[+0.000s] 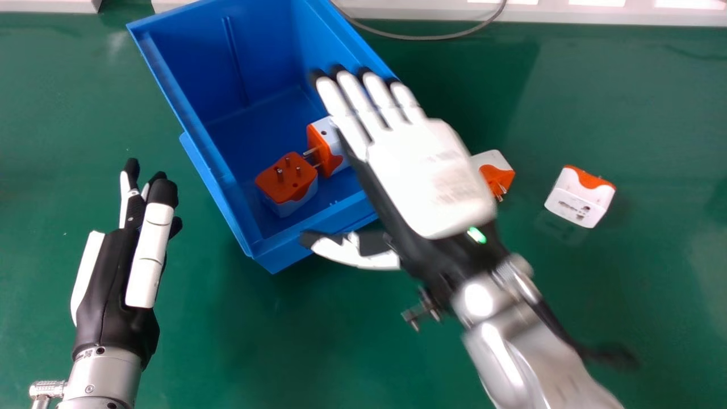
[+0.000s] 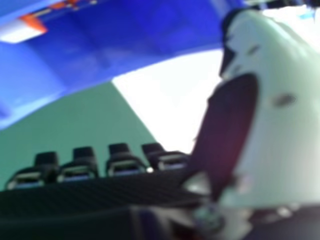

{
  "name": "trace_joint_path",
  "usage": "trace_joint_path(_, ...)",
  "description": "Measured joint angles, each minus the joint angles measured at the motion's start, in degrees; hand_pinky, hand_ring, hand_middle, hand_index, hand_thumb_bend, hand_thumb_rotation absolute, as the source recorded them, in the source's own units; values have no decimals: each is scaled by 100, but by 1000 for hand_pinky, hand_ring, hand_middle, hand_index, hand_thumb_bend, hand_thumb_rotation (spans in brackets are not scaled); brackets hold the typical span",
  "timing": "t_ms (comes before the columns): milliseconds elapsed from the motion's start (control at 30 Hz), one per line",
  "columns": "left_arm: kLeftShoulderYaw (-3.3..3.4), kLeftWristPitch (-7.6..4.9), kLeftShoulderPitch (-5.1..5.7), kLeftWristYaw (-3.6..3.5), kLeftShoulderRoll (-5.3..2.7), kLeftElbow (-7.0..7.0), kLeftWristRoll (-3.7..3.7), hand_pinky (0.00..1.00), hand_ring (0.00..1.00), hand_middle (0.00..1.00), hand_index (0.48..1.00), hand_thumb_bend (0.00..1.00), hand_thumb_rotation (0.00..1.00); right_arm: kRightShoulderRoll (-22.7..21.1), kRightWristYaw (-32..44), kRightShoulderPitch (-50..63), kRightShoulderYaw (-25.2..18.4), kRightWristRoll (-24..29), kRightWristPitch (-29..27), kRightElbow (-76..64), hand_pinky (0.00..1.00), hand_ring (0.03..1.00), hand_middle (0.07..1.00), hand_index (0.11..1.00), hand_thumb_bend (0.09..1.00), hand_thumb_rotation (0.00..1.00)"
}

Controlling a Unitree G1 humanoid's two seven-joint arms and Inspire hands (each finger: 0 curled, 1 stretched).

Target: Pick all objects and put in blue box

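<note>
Right hand (image 1: 429,176) open, fingers straight over the blue box (image 1: 261,45); two plug adapters (image 1: 284,184) inside, left of them; two travel adapters (image 1: 579,196) right, on the table (image 1: 642,295). Left hand (image 1: 128,255) relaxed.

The right hand (image 1: 426,176), fingers extended, is over the right side of the blue box (image 1: 196,128); the box contains two plug adapters (image 1: 298,190). Two further adapters (image 1: 579,199) rest on the table (image 1: 653,318). The left hand (image 1: 116,284) is left of the box.
</note>
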Motion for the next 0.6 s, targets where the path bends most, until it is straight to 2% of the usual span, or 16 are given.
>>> trace_joint_path(100,13,-16,-30,-49,25,-7,0,957,972,998,992,789,968,-140,-85,834,-439,-107,-2,-743,987,1000,1000,1000,389,473)
trace_joint_path(200,45,-7,-33,-45,57,-8,2,960,973,999,992,789,970,-245,-170,1618,-1050,-115,26,-1278,962,1000,1000,1000,394,470)
trace_joint_path(267,28,-1,-50,-53,58,-14,3,962,974,1000,993,787,972,-225,-169,1939,-1397,-136,74,-1422,939,1000,1000,1000,400,448)
trace_joint_path(467,32,3,-66,-52,78,-14,4,966,976,1000,995,777,976,-142,-130,2066,-2252,-349,414,-1336,882,1000,1000,1000,430,388)
trace_joint_path(600,37,8,-101,-54,113,-6,2,967,976,1000,995,774,977,-128,242,1709,-2704,-342,707,-922,857,986,1000,1000,446,360)
